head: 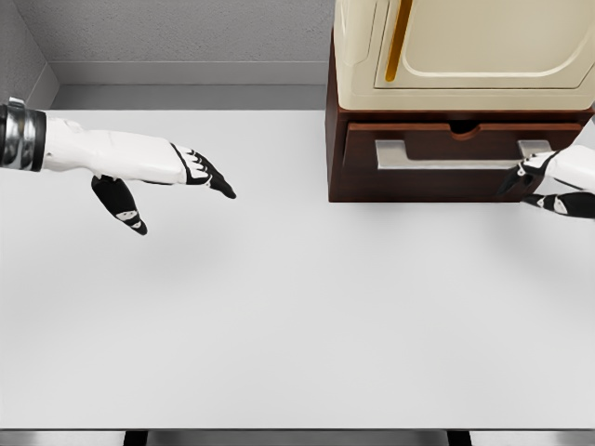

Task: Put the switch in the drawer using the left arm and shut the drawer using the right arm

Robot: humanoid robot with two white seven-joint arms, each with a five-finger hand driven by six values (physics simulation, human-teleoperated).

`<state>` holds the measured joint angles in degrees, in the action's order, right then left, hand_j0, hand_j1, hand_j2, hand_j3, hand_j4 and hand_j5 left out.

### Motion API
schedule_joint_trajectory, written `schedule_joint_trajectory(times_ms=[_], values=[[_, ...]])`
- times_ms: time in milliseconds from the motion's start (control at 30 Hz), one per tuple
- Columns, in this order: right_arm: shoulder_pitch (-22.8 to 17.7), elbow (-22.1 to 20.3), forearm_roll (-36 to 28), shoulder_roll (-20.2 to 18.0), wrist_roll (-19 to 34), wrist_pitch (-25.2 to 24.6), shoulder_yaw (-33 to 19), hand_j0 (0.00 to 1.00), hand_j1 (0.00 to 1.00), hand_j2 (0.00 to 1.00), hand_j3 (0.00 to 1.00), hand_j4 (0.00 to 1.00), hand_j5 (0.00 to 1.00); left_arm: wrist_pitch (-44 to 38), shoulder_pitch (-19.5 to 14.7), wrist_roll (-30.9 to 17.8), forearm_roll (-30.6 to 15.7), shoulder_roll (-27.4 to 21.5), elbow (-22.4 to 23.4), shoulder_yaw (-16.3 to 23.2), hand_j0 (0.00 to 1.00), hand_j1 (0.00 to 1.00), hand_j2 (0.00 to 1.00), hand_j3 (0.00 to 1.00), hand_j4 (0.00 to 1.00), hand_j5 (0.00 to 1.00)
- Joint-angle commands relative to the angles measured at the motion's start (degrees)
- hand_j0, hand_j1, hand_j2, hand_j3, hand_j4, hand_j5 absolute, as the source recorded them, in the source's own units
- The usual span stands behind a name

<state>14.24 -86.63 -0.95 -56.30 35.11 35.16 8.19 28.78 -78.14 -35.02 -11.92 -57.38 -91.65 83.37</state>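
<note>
Worktop [279, 325]: white, matte, fills most of the head view; its near edge runs along the bottom of the frame, with a dark strip below it. The wide middle span carries only soft shadows.

Left hand [177, 181]: arm enters from the left edge, metal cuff at the wrist, white forearm held roughly level above the worktop. Black-tipped fingers are spread and relaxed, thumb hanging below the palm; it holds nothing. It is well apart from the cabinet, with bare worktop between them.

Right hand [548, 186]: enters at the right edge, partly cut off by the frame. Dark fingers are loosely extended, pointing left, at the right end of the drawer front; whether they touch it I cannot tell. It grasps nothing.

Cabinet [337, 139]: dark brown wooden base standing at the back right of the worktop. On top of it sits a cream appliance [465, 46] with a rounded door panel and an amber vertical strip.

Drawer [465, 149]: set in the cabinet, with a notch pull at the top centre of its front. A pale grey bar, the handle [446, 156], shows at the drawer; I cannot tell how far the drawer stands out.

Room: grey textured wall behind, with a pale ledge where it meets the worktop.
</note>
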Motion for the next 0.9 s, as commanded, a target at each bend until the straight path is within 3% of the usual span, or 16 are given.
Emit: schedule_joint_trajectory(times_ms=[0, 267, 633, 800, 867], values=[[0.0, 0.76, -0.19, 0.14, -0.11, -0.16, 0.34, 0.55, 0.55, 0.55, 0.55, 0.55, 0.55, -0.12, 0.0, 0.02, -0.29, -0.11, -0.02, -0.05, 1.0, 1.0, 1.0, 1.0, 1.0, 1.0], [3.34, 0.85, -0.28, 0.14, -0.11, -0.16, 2.8, 0.55, 0.55, 0.55, 0.55, 0.55, 0.55, 0.4, 2.02, 0.02, 0.32, -0.11, -0.28, 0.04, 1.0, 1.0, 1.0, 1.0, 1.0, 1.0], [3.43, 0.76, -0.1, 0.23, -0.11, -0.16, 5.7, 0.55, 0.55, 0.55, 0.55, 0.55, 0.55, 6.22, 3.08, 0.02, 6.47, -3.53, -3.88, -0.05, 1.0, 1.0, 1.0, 1.0, 1.0, 1.0], [4.57, 1.82, 0.07, 0.75, -0.11, -0.16, 6.31, 0.55, 0.55, 0.55, 0.55, 0.55, 0.55, 6.22, 3.25, 0.02, 6.65, -3.62, -3.36, -0.66, 1.0, 1.0, 1.0, 1.0, 1.0, 1.0], [3.87, 0.33, 0.78, 0.23, -0.11, -0.16, 6.4, 0.55, 0.55, 0.55, 0.55, 0.55, 0.55, 6.22, 3.25, 0.02, 6.65, -3.71, -3.36, -0.75, 1.0, 1.0, 1.0, 1.0, 1.0, 1.0]])
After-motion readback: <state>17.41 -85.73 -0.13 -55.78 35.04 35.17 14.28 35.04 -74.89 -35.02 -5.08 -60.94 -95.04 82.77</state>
